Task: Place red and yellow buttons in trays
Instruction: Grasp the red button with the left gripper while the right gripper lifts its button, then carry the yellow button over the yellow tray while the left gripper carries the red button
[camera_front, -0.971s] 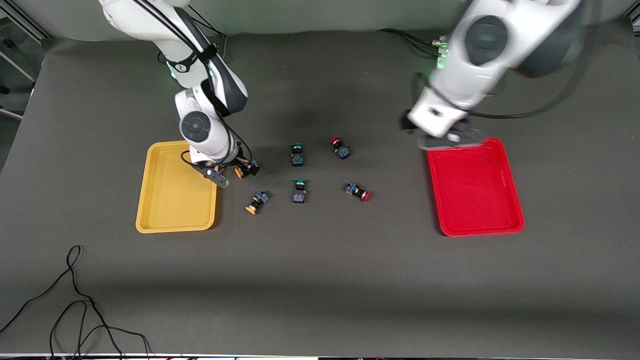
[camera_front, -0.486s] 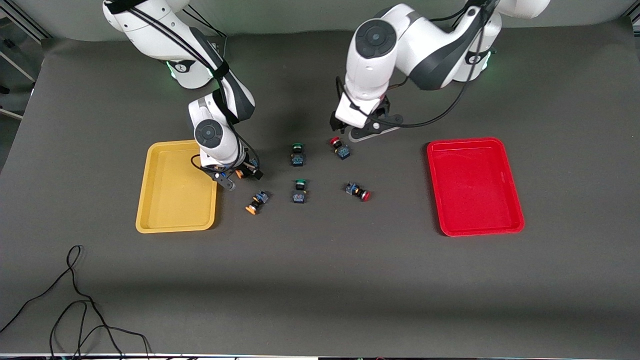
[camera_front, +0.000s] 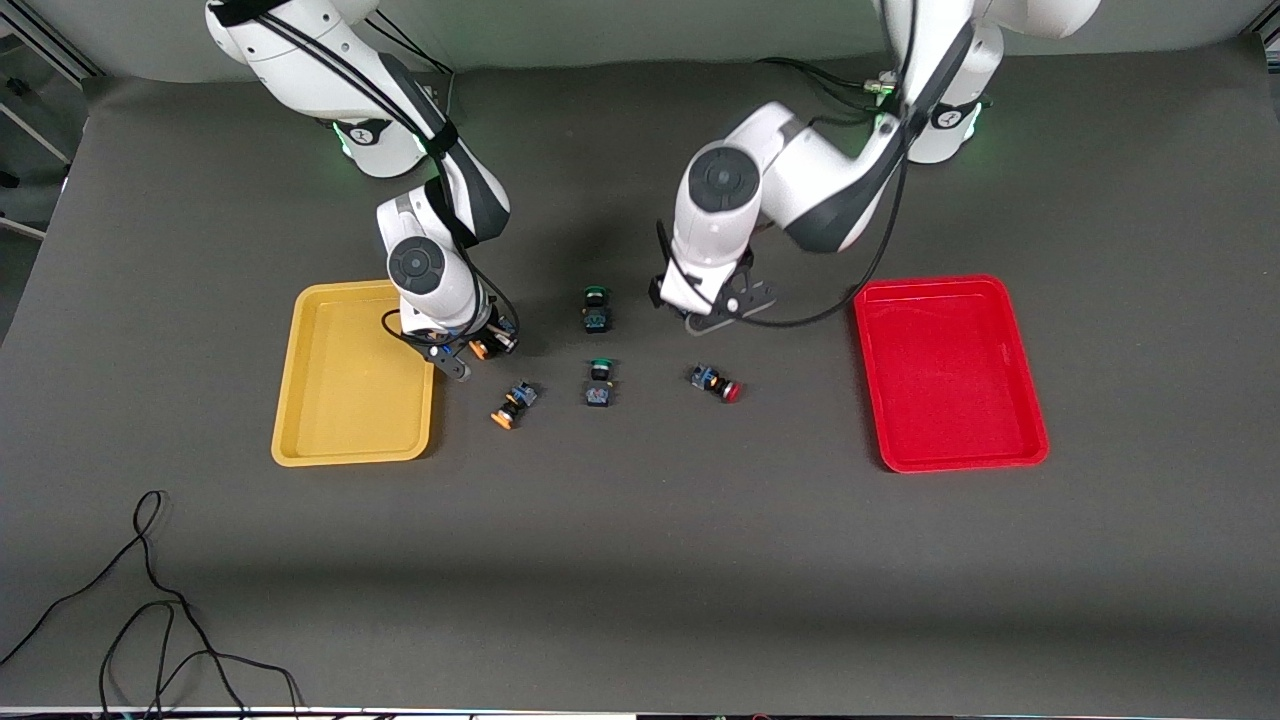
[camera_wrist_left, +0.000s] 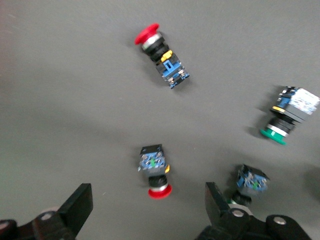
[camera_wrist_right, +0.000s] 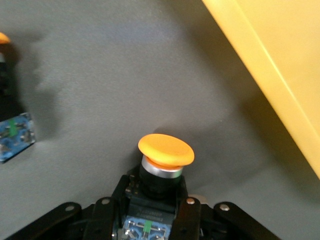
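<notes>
Grey mat, mid-frame: my right gripper (camera_front: 478, 347) pinches a yellow button (camera_wrist_right: 165, 150) right beside the yellow tray (camera_front: 300, 400), ready to drop it. Left gripper (camera_wrist_left: 145, 212), spread wide, straddles a red button (camera_wrist_left: 155, 170), so that's next for the red tray (camera_front: 1020, 380).

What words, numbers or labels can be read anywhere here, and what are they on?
None can be read.
Small dark round mark on the right arm: too small to read.
Small dark round mark on the left arm: too small to read.
White sticker on a green-capped button: print too blurred to read.
Yellow tray and red tray: no legible text visible.
</notes>
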